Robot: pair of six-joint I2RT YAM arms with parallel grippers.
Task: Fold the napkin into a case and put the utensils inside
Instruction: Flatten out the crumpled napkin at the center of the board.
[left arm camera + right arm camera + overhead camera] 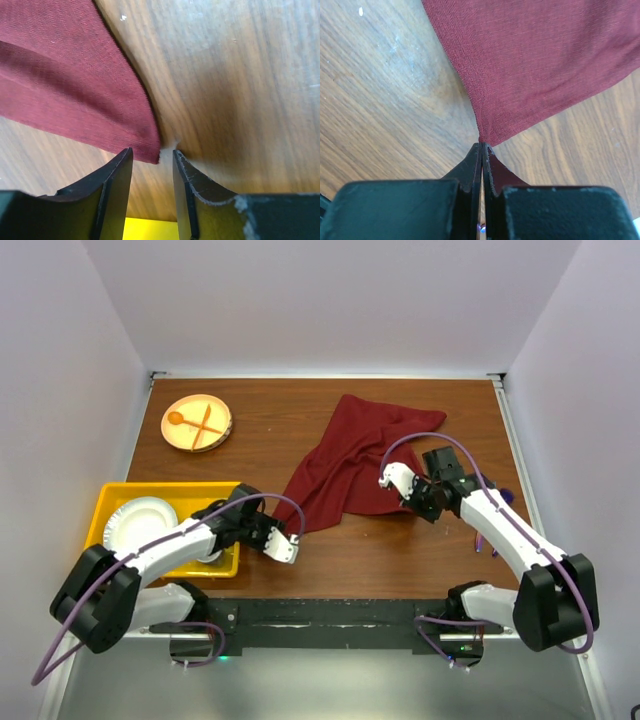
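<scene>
Left arm stretched low from near-left, left pincer [288, 545] [152, 155] jaws apart, not gripping; napkin [350, 460] [75, 85] [535, 65] corner sits right at tips. Right arm bent in from near-right, right pincer [390, 480] [482, 146] clenched on napkin's right corner. Napkin rumpled mid-table, touching no wall. Yellow bin [110, 502] near-left holds white plate [140, 522]. Orange plate [222, 422] far-left carries orange spoon [178, 419] and fork [207, 420]. Napkin cloth between pincers.

Bright, even overhead light; soft shadows; pale glare on the table [270, 60]; wrist views sharp.

Maroon napkin [345, 465], soft cloth — rumpled, unfolded, lying on the table [260, 430], near corners drawn outward
</scene>
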